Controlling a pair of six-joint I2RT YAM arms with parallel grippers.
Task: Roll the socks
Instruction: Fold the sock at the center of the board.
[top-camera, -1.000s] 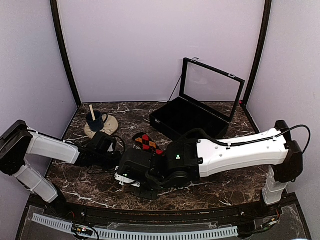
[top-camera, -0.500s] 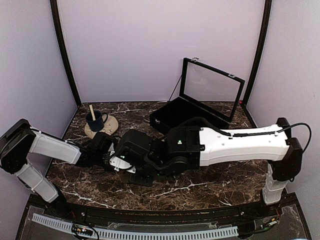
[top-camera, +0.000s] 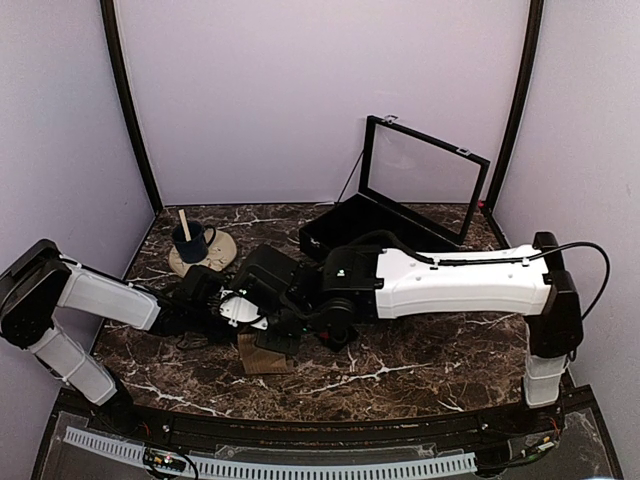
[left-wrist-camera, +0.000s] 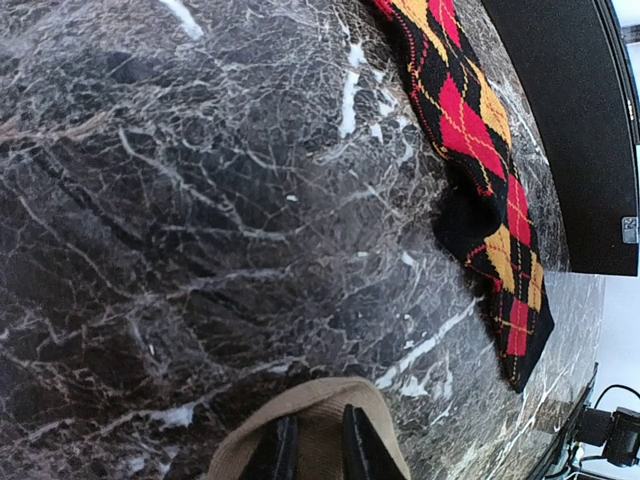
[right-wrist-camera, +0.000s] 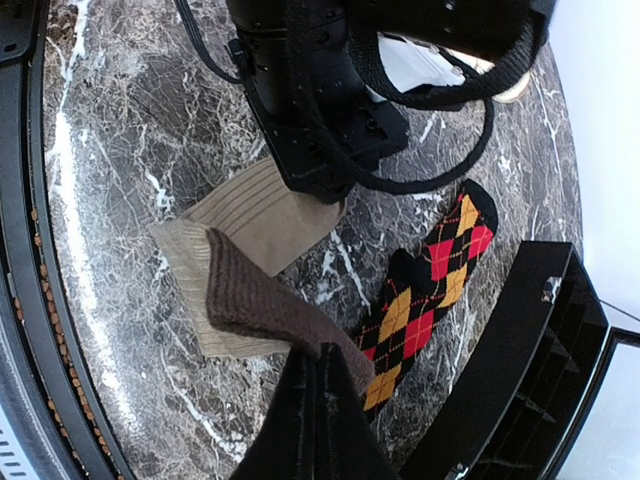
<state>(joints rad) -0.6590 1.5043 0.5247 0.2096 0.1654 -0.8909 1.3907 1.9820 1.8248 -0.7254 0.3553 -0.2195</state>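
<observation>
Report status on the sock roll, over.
Left gripper shut on tan sock, at its edge. Right gripper shut on its dark brown end, folded over. Argyle sock flat beside, apart, not in the way.

Dark marble table with white veining; I see it in all three views. Far side, right of centre: a black case, open, dark inside, its glass lid standing up from the rear edge. Far left: a blue mug on a round tan coaster, with a pale wooden stick standing in the mug. Lilac walls on three sides, black posts in the corners. A ribbed white cable track runs along the near edge.
</observation>
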